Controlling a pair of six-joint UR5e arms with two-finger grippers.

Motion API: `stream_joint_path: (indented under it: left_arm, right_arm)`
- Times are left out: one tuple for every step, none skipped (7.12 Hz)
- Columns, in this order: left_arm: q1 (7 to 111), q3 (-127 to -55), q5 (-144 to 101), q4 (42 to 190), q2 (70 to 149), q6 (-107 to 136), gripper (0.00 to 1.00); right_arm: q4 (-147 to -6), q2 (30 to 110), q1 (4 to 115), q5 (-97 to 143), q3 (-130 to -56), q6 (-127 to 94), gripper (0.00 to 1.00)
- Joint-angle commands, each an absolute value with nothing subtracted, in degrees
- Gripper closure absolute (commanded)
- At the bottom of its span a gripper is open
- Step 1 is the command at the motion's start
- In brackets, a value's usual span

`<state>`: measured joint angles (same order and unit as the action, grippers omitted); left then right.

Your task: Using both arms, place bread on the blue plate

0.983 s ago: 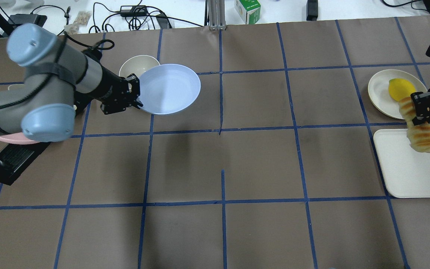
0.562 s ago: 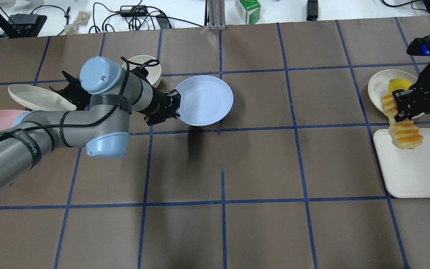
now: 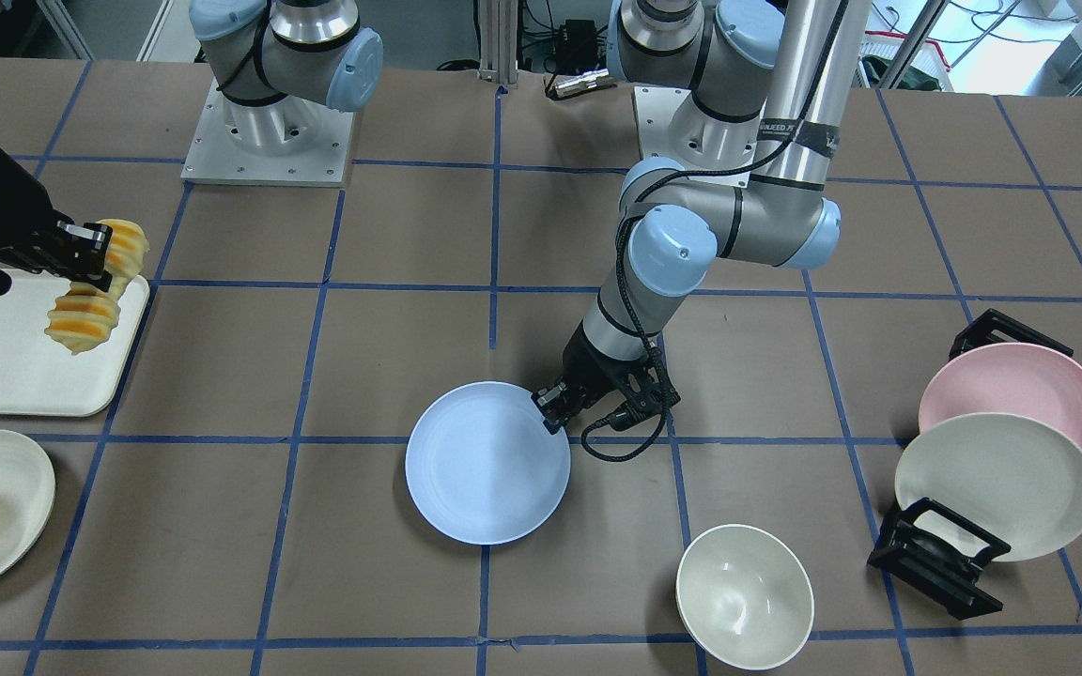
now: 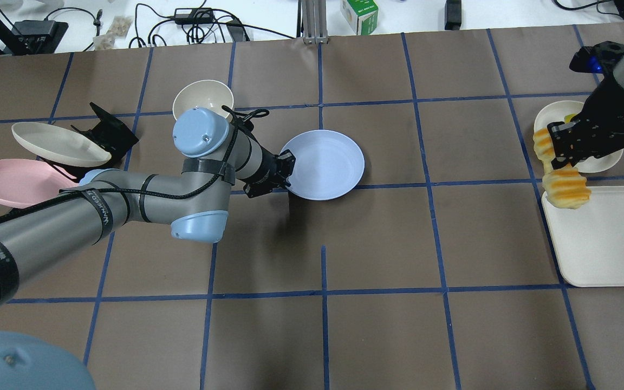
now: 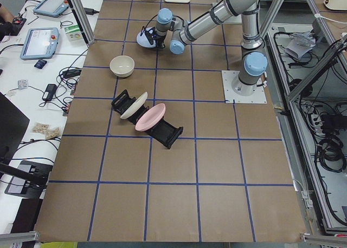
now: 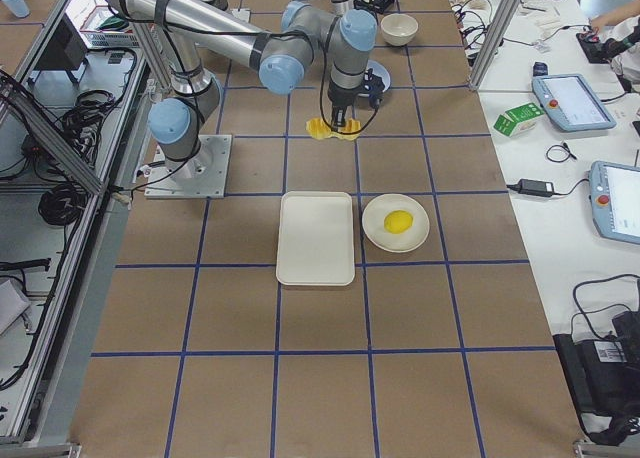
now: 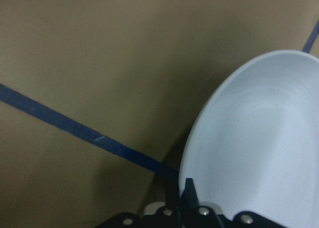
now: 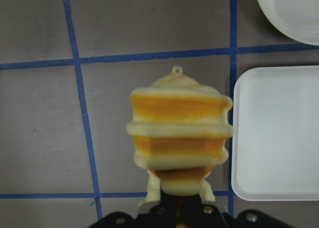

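The bread (image 4: 564, 188) looks light and spongy. Its ridged segments should give the pads purchase, but a hard squeeze would likely dent it. The waist is the sensible hold, and that is where the right pincer (image 4: 561, 154) has it, jaws closed across the middle so one end sticks out on either side. It hangs in the air at the desk's (image 4: 377, 244) right end, above the far left corner of the white tray (image 4: 604, 244), just near of the cream plate (image 4: 607, 161) with the yellow fruit. The right arm comes in from the far right, its wrist angled down.

The blue plate (image 4: 325, 165) is well apart from the bread, around the desk's middle. It looks stiff and smooth, so only its thin rim offers a hold. The left pincer (image 4: 284, 172) is closed on the plate's left rim. Whether the plate rests on the desk or hangs just above it, I cannot tell. The left arm stretches in from the near left, elbow bent, forearm pointing right.
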<state>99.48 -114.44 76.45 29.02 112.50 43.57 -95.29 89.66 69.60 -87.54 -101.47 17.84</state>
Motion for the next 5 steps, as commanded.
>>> stream_joint_path:
  left_arm:
    - [99.58, -113.64, 83.81, 28.74, 111.27, 42.89, 0.0]
    - [98.97, -112.6, 82.54, 29.61, 110.14, 42.98, 0.0]
    - [97.92, -110.41, 82.18, 31.97, 108.13, 42.98, 0.0]
    - [96.34, -105.43, 82.35, 40.52, 105.76, 42.89, 0.0]
    - [95.2, -97.9, 82.7, 54.18, 103.47, 40.98, 0.0]
  right_arm:
    - [-95.45, 89.12, 75.11, -86.84, -99.76, 15.31, 1.0]
    - [-96.93, 88.43, 77.93, -86.57, -99.67, 14.86, 1.0]
    - [-99.29, 86.76, 81.27, -86.66, -99.67, 13.72, 1.0]
    - [-102.8, 84.49, 85.39, -86.57, -99.49, 9.19, 1.0]
    - [-105.01, 81.16, 90.13, -86.66, -97.32, 5.31, 1.0]
